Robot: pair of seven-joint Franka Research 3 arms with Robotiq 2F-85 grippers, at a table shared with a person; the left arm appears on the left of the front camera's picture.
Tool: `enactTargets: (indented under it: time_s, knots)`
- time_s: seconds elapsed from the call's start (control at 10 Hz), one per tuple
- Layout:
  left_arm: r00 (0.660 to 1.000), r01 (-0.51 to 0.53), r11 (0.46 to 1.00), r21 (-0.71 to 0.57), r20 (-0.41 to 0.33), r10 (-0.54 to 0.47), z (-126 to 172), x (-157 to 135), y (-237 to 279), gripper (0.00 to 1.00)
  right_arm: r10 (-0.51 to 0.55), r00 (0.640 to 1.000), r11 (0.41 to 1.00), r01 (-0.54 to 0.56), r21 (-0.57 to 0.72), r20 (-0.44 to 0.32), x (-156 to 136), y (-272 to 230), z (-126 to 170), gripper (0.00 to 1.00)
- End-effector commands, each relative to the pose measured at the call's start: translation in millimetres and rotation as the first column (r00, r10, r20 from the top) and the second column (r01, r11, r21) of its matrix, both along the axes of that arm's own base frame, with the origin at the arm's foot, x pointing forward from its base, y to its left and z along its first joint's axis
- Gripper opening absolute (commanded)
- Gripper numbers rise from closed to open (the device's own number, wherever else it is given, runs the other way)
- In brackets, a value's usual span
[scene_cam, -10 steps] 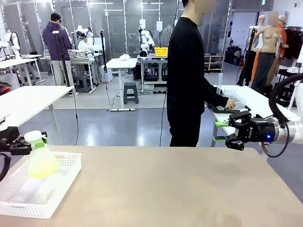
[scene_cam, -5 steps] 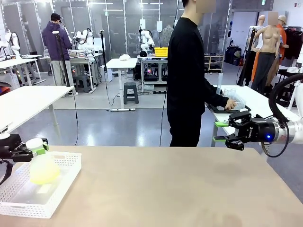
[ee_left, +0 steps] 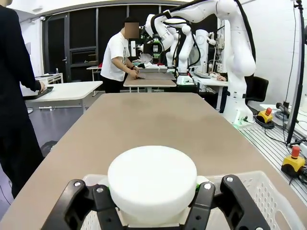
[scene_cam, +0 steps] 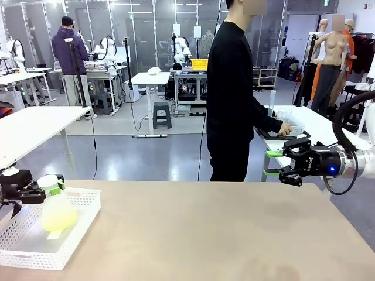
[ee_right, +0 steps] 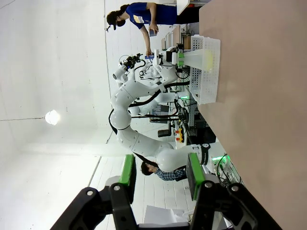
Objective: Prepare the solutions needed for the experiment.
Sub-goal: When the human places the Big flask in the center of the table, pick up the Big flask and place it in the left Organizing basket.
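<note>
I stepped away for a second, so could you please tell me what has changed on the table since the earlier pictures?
The left gripper, its jaws shut on the white cap of the flask of yellow-green solution, has lowered the flask deeper into the white basket and shifted it slightly toward the table's middle. The right gripper, jaws apart and empty, has stayed put, as has the person at the side table.

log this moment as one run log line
left gripper: shut on flask neck, over white basket | right gripper: open, empty, off table edge | person: at side table
</note>
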State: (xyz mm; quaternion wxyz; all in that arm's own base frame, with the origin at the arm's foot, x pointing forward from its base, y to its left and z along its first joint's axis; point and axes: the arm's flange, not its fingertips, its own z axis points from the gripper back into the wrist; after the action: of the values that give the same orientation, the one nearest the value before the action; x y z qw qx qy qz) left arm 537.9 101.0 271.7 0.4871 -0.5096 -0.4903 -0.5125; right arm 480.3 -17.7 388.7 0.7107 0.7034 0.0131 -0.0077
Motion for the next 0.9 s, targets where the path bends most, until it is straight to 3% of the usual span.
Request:
enactTargets:
  time_s: [0.0,0.2,0.3,0.4,0.5,0.6,0.7,0.8]
  knots:
    - [1.000,0.013,1.000,0.006,0.007,-0.013,-0.3,7.1,-1.5,0.00,-0.001,1.000,1.000,0.001,0.002,0.002,0.5,1.0,1.6,0.55]
    - [0.999,0.033,0.999,0.000,-0.010,-0.033,-2.8,7.8,-2.2,0.00,-0.001,1.000,1.000,0.001,0.002,0.002,0.5,1.0,1.6,0.55]
    - [0.999,0.037,0.999,0.004,-0.013,-0.037,-4.0,9.1,-2.9,0.44,-0.001,1.000,1.000,0.001,0.002,0.002,0.5,1.0,1.6,0.55]
    - [0.999,0.035,0.999,0.012,-0.019,-0.035,-6.2,10.0,-1.8,0.44,-0.001,1.000,1.000,0.001,0.002,0.002,0.5,1.0,1.6,0.55]
    - [0.999,0.034,0.999,0.009,-0.023,-0.034,-7.6,10.9,-0.6,0.64,-0.001,1.000,1.000,0.001,0.002,0.002,0.5,1.0,1.6,0.55]
    - [0.999,0.035,0.999,0.000,-0.025,-0.035,-9.0,11.8,0.7,0.48,-0.001,1.000,1.000,0.001,0.002,0.002,0.5,1.0,1.6,0.55]
    - [0.999,0.030,1.000,-0.007,-0.020,-0.030,-8.8,13.2,2.9,0.84,-0.001,1.000,1.000,0.001,0.002,0.002,0.5,1.0,1.6,0.55]
    - [1.000,0.019,1.000,-0.006,-0.020,-0.019,-9.5,12.6,6.7,0.68,-0.001,1.000,1.000,0.001,0.002,0.002,0.5,1.0,1.6,0.55]
